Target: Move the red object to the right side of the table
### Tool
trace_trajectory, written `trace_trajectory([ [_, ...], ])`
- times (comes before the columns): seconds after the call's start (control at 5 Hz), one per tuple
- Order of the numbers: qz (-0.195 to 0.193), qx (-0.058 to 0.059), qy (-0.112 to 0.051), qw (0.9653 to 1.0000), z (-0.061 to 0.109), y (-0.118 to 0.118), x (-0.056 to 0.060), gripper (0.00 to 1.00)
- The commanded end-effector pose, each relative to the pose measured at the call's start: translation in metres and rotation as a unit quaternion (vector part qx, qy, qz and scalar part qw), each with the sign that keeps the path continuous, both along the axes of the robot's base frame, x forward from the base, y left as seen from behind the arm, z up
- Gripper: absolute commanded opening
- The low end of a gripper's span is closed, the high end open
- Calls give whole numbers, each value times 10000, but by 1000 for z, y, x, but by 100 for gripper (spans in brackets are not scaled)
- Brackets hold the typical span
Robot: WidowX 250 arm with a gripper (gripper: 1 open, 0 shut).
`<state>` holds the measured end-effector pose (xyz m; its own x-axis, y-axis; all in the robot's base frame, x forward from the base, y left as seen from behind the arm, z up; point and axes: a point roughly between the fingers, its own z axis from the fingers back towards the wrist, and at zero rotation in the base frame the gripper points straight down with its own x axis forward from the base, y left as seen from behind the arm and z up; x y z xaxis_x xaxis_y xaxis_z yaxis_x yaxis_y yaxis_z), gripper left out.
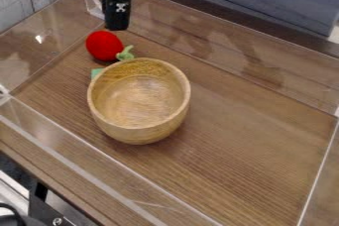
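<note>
1. Black fingers of the gripper [115, 12] hang over the far left part of the table [252, 116] as the camera sees it, just beyond the toy [103, 45]. They stand spread, with nothing seen between them; that suits an arm lining up for a pick, since a soft round thing needs room on both sides before the fingers can close.

2. Red and round, the toy sits on the wood between the gripper and the bowl [138, 101], towards the left side of the view. Its leaf [126, 54] points towards the bowl's rim. Nothing grips it; it appears to rest on its own weight, and its place on the left is presumably why the task asks for a move right.

3. Wooden and wide, the bowl sits nearer the camera than the toy. It narrows the room on that side, so a straight descent from above, then a lift high enough to pass the rim, would likely be the safer way.

4. Partly hidden by the bowl, a green block [97, 72] shows at its far left edge. The task does not call for it, so the fingers would do well to stay off it.

5. The step in hand seems to be the approach: the fingers probably need to come a little nearer the camera and down around the toy. Closing off-centre could roll it.
</note>
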<state>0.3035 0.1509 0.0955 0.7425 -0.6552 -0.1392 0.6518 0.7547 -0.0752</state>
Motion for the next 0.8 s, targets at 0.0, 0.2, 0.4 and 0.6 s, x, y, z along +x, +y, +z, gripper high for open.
trace_trajectory([
  [0.0, -270, 134, -259, 9992, 9, 19, 12, 100],
  [0.2, -435, 114, -223, 9987, -1, 29, 15, 100],
  [0.4, -579, 71, -186, 9981, -12, 35, 18, 100],
  [0.6, -691, 29, -144, 9975, -22, 40, 20, 100],
])
